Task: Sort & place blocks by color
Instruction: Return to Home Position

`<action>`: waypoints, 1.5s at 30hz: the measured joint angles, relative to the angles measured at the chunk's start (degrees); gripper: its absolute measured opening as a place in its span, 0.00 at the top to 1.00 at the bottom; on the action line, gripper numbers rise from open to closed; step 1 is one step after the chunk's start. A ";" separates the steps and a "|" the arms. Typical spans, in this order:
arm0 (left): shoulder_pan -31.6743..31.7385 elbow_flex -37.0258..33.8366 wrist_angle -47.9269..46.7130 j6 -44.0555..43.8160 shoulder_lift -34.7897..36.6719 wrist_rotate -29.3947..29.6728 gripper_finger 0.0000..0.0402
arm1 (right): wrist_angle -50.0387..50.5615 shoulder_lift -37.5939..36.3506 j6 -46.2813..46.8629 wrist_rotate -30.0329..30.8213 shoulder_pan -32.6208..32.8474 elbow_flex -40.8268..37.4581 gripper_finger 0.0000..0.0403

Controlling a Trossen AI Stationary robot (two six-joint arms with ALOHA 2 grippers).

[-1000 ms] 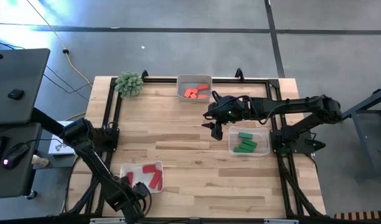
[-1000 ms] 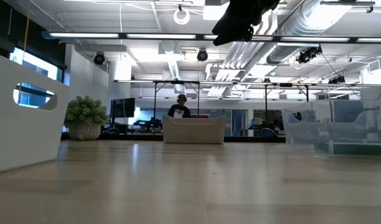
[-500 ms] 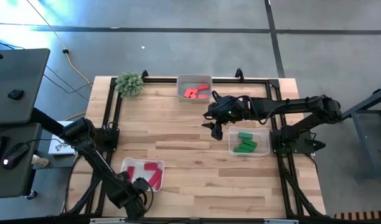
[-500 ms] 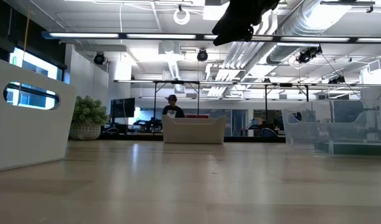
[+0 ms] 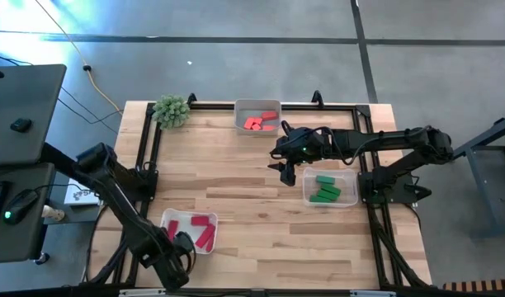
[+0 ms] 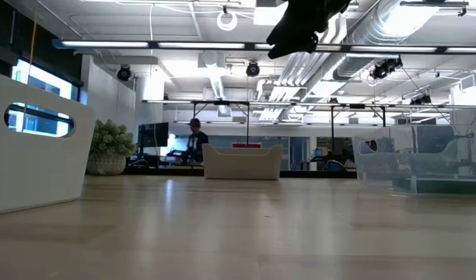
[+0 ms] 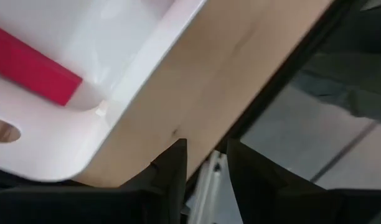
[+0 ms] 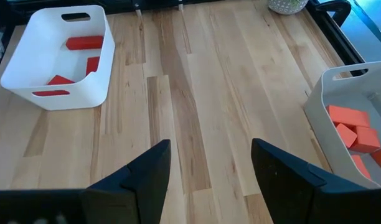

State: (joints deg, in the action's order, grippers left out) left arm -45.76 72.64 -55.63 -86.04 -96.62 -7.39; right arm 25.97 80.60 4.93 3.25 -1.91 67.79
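Observation:
Red blocks lie in a white tray near the table's near left edge. Orange-coral blocks sit in a grey tray at the far edge, and green blocks in a clear tray on the right. My left gripper is open at the table's near edge, just beyond the red tray's near corner, touching nothing. My right gripper hangs open and empty above the table, beside the clear tray's left wall. Its wrist view shows the red blocks and orange-coral blocks.
A spiky green plant ball stands at the far left corner. A black frame runs along the table's edges. Bare wood lies between the three trays. A person shows in the room behind the table.
My left arm has lifted a little, its gripper coming away from the red tray. The white tray shifted slightly early in the second and has stayed still since. The person in the background has walked to the left.

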 joint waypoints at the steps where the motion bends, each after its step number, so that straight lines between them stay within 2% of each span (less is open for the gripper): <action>1: 0.02 0.00 -0.03 -0.17 1.06 0.70 0.74 | -0.02 0.00 0.19 -0.01 0.00 0.00 0.48; 4: 0.58 0.00 -0.16 0.49 4.28 4.50 0.74 | -0.04 0.00 0.14 -0.02 0.00 0.00 0.48; 9: 3.58 0.00 -0.13 7.83 10.48 12.90 0.74 | -0.06 0.00 0.12 -0.24 0.00 0.00 0.48; 16: 14.25 0.00 0.66 25.81 18.57 26.82 0.74 | -0.56 0.00 1.22 0.00 0.00 0.00 0.48; 20: 20.67 0.00 7.64 38.69 22.14 31.69 0.74 | -0.56 0.00 4.75 0.20 -0.04 0.00 0.48; 23: 24.63 0.00 15.76 51.05 23.93 30.89 0.74 | -0.57 0.00 7.23 0.29 -0.04 0.00 0.48; 27: 29.58 0.00 25.08 63.45 24.72 25.62 0.74 | -0.60 0.00 11.40 1.97 -0.04 0.00 0.48; 31: 33.63 -0.55 27.80 71.83 24.78 19.85 0.74 | -0.58 0.00 14.42 3.87 -0.04 0.00 0.48; 35: 37.13 -6.86 29.18 73.22 25.89 13.96 0.74 | -0.60 0.00 17.08 3.09 -0.08 0.00 0.48; 40: 40.79 -17.08 40.78 73.22 31.86 8.34 0.74 | -1.48 0.04 23.27 2.08 -0.07 0.00 0.48; 42: 41.92 -20.47 45.37 73.25 34.23 7.58 0.74 | -1.86 0.04 25.64 2.05 -0.07 0.00 0.48; 45: 43.75 -25.06 46.06 73.24 39.39 7.62 0.74 | -2.71 0.04 27.97 2.33 -0.07 0.00 0.48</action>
State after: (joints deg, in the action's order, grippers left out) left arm -2.00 47.58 -9.57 -12.80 -57.23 0.23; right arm 23.26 80.64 32.90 5.57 -1.98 67.79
